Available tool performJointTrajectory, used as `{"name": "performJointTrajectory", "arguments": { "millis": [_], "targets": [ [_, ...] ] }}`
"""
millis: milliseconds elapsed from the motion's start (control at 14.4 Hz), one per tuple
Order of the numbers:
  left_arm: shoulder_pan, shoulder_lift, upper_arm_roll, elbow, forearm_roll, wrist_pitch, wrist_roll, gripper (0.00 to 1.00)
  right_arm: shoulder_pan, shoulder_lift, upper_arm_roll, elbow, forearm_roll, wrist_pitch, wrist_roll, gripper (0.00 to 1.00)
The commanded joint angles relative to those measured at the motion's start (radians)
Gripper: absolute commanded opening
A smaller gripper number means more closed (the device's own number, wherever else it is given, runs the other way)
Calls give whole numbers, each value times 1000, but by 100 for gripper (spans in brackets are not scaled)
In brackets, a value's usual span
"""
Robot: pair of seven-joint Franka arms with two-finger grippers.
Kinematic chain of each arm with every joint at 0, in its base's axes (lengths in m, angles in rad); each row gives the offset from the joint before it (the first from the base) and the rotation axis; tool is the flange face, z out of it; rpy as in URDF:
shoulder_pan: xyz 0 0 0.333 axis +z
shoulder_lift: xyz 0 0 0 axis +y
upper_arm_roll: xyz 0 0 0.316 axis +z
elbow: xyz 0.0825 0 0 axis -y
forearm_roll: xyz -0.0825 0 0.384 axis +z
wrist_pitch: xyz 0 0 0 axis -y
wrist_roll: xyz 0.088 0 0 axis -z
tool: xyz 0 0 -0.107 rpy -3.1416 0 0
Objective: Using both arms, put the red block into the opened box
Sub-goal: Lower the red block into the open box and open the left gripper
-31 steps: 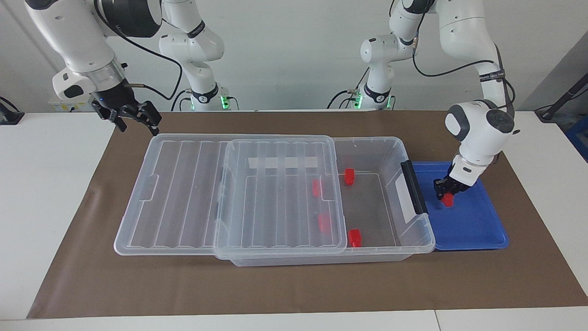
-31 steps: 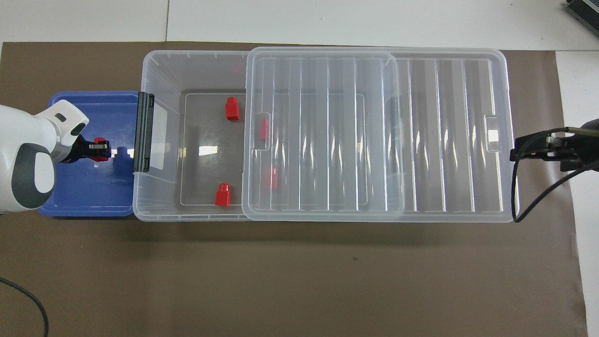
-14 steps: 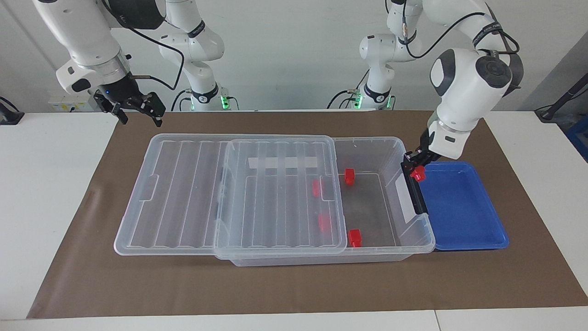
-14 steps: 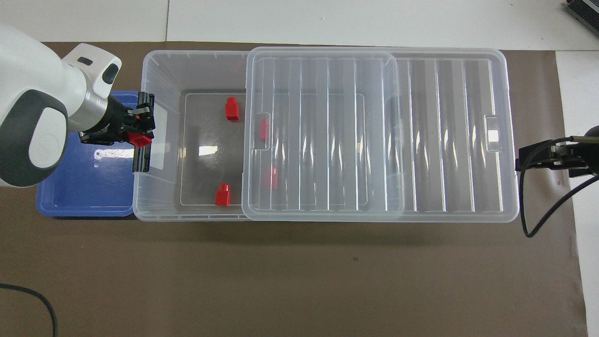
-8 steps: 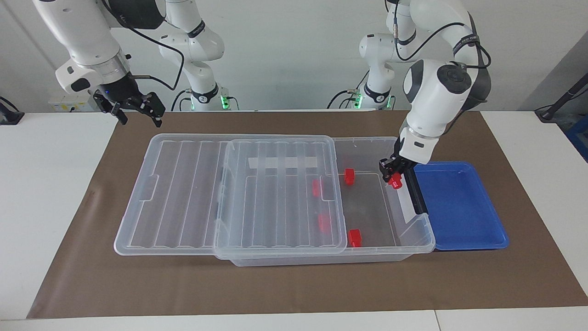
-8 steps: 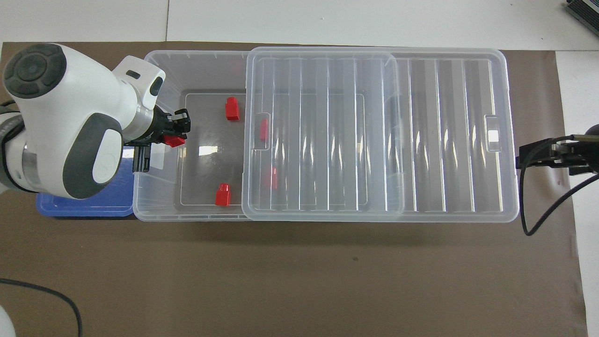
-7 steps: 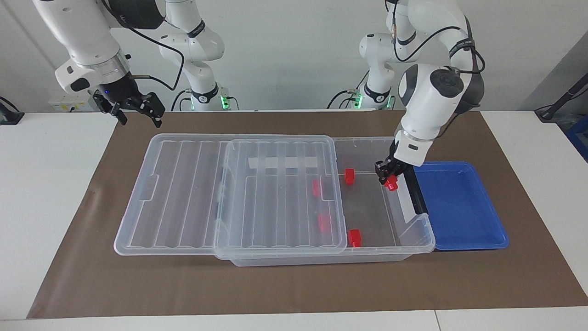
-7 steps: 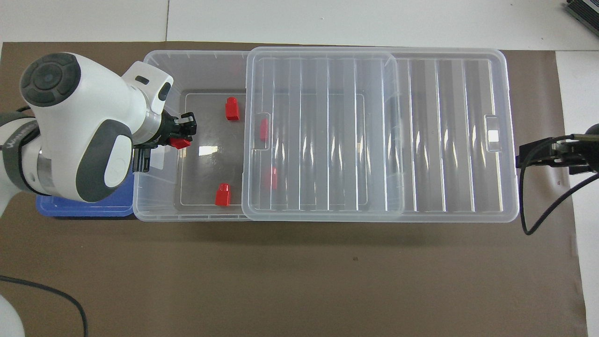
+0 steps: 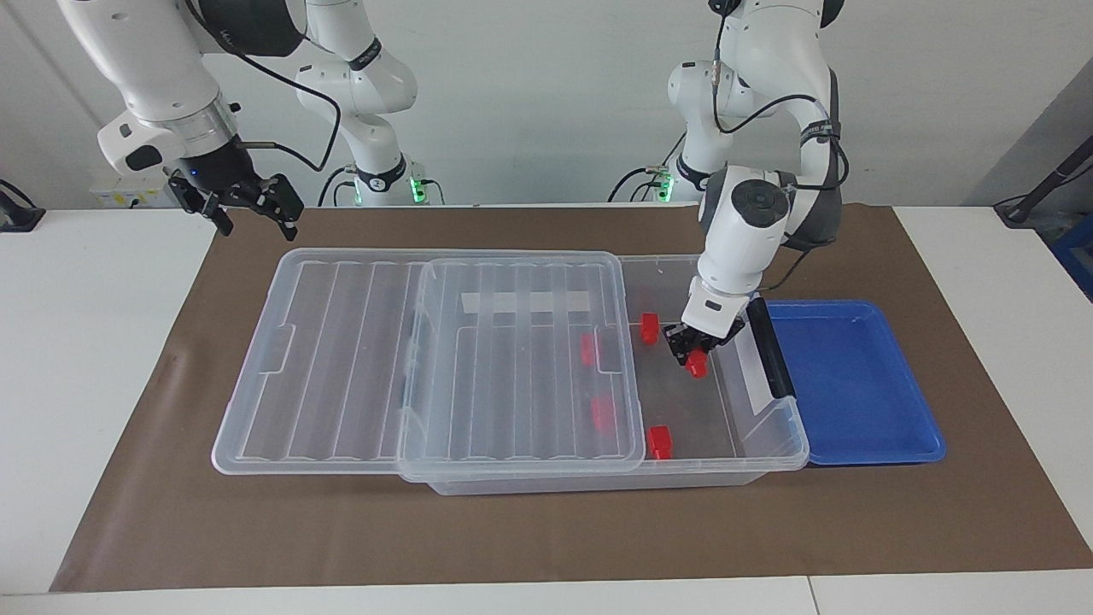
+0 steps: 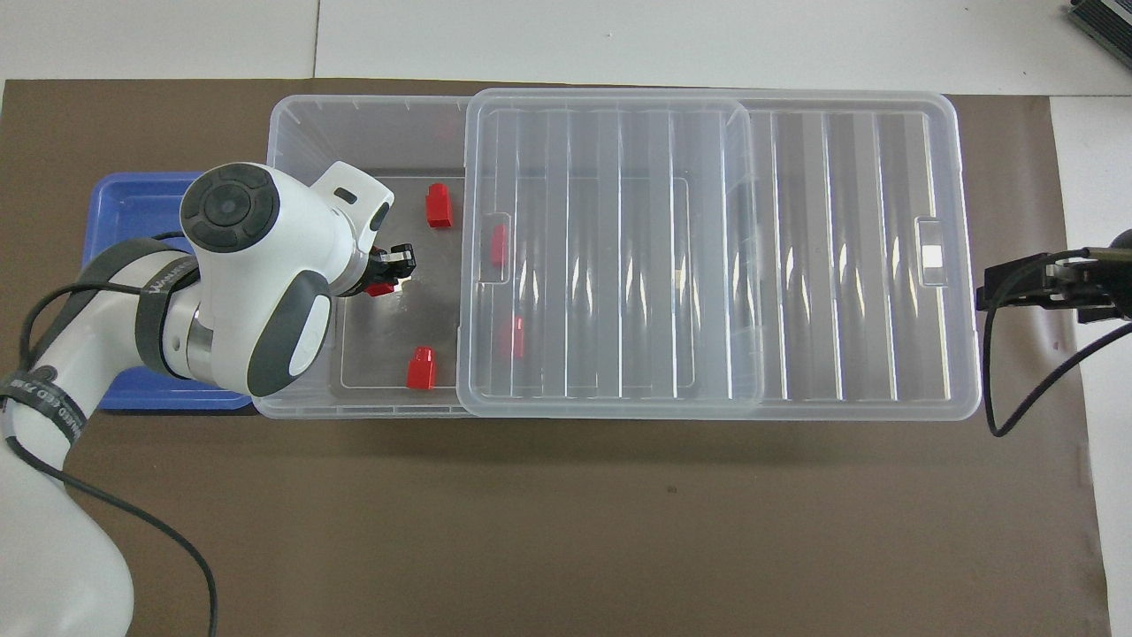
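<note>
Left hand grips stepped red block over clear ribbed-lidded box; right hand open

The left tool carried the red block from blue tray over box.

No lettering you can read here. There's small white print on the black band around the left arm, too small to make out, and the box's white label strip shows blank.
</note>
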Motion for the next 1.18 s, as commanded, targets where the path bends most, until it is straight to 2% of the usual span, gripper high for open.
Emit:
{"name": "performJointTrajectory", "arguments": {
  "millis": [0, 277, 762, 831, 900, 970, 1039, 1108],
  "targets": [
    [-34, 54, 17, -27, 27, 97, -20, 2, -17, 6, 4, 2, -10, 15, -21, 100],
    [-33, 97, 17, -39, 29, 168, -20, 2, -18, 6, 4, 2, -10, 15, -24, 100],
    [-27, 100, 18, -50, 29, 185, -18, 5, -18, -2, 4, -13, -7, 16, -29, 100],
    [-27, 100, 18, -50, 29, 185, -18, 15, -18, -9, 4, -34, -7, 20, -29, 100],
    [-25, 100, 18, -50, 29, 185, -18, 44, -17, -11, 4, -39, -7, 23, -30, 100],
    [-25, 100, 18, -50, 29, 185, -20, 88, -15, -11, 4, -38, -7, 29, -33, 100],
    [-25, 100, 18, -50, 29, 183, -20, 100, -18, -9, 4, -39, -6, 55, -53, 97],
    [-25, 100, 18, -50, 29, 179, -23, 100, -18, -9, 4, -41, -6, 61, -75, 86]
  ]
}}
